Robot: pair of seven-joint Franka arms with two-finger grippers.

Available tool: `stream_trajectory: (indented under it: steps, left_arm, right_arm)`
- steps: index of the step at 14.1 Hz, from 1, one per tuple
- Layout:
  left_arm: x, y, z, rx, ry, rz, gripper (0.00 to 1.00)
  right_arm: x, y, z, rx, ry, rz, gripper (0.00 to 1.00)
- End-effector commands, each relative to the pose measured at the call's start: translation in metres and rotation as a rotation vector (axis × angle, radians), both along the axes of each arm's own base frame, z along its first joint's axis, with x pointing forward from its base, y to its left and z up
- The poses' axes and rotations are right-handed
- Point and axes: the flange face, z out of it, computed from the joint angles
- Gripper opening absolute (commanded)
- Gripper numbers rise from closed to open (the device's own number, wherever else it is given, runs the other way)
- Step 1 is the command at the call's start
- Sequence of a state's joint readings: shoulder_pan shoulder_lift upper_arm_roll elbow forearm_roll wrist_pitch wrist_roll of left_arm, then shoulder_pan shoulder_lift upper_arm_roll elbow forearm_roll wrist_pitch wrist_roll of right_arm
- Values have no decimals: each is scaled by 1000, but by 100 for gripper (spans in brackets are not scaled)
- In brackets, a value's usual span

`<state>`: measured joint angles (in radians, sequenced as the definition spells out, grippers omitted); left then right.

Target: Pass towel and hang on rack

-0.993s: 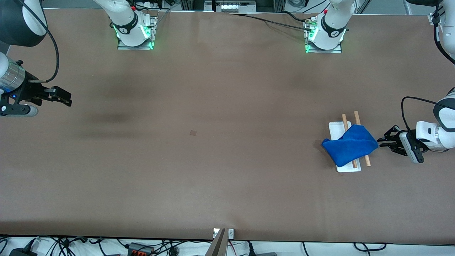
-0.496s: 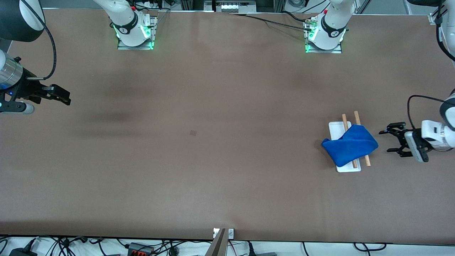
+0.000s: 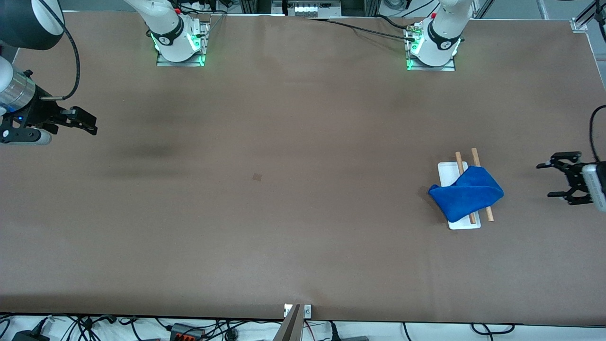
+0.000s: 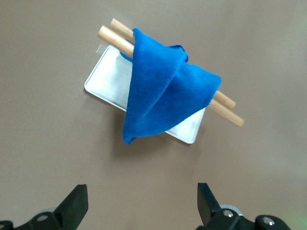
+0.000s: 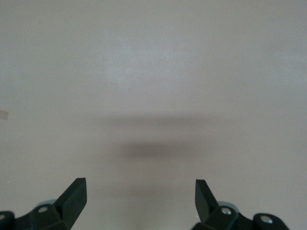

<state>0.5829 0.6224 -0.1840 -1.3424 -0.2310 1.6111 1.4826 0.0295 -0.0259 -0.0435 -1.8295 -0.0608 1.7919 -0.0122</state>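
Blue towel (image 3: 466,195) draped over both wooden rods of rack (image 3: 452,173), toward left arm's end of table. Hanging looks done. Left gripper (image 3: 558,180) fingers apart, empty, beside rack, well clear. Right gripper (image 3: 80,124) fingers apart, empty, waiting at its own end. Nothing obvious left.

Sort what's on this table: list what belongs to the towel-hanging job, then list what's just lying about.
Belongs to the job:
- blue towel, draped over the rack's two wooden rods
- rack, toward the left arm's end of the table
- left claw, open, over the table beside the rack
- right claw, open, waiting over the right arm's end

Just lying about:
- small dark patch on the table
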Motion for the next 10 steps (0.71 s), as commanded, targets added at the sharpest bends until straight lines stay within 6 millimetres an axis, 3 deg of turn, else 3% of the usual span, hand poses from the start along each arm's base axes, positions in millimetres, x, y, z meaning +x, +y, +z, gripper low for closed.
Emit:
stream_trajectory:
  steps: [1, 2, 4, 9, 10]
  left_arm:
    - [-1, -9, 51, 66, 50, 27, 100]
    - [1, -16, 68, 101, 61, 44, 100]
    - [9, -47, 96, 178, 79, 87, 100]
    - [13, -142, 112, 215, 233, 109, 100]
    - [11, -159, 125, 233, 237, 107, 100]
  right_arm:
    - [-12, 0, 5, 15, -14, 15, 100]
    - [-10, 1, 6, 17, -17, 10, 100]
    - [-7, -2, 11, 17, -28, 3, 100]
    - [-5, -1, 11, 15, -26, 11, 100]
    - [-4, -1, 13, 15, -31, 11, 100]
